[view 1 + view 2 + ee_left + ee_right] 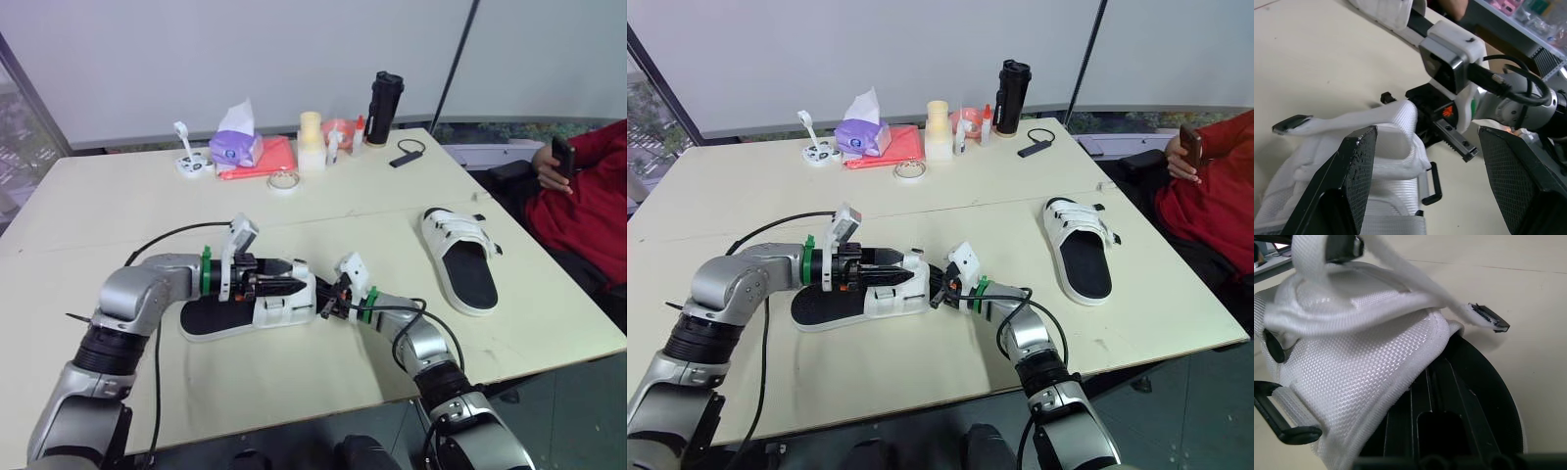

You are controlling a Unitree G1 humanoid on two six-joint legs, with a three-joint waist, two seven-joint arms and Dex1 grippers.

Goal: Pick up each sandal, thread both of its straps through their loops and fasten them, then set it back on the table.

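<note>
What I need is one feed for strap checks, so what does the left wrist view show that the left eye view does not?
Left wrist view, beyond the eye view: the free strap end with its dark tip, the black loop on the white webbing, and the jaws of the left gripper standing open around the upper.
Left eye view, beyond the wrist view: the whole second sandal to the right, the tissue pack, the black bottle and a person in red.
Both: the near sandal and the right gripper at its end.
</note>
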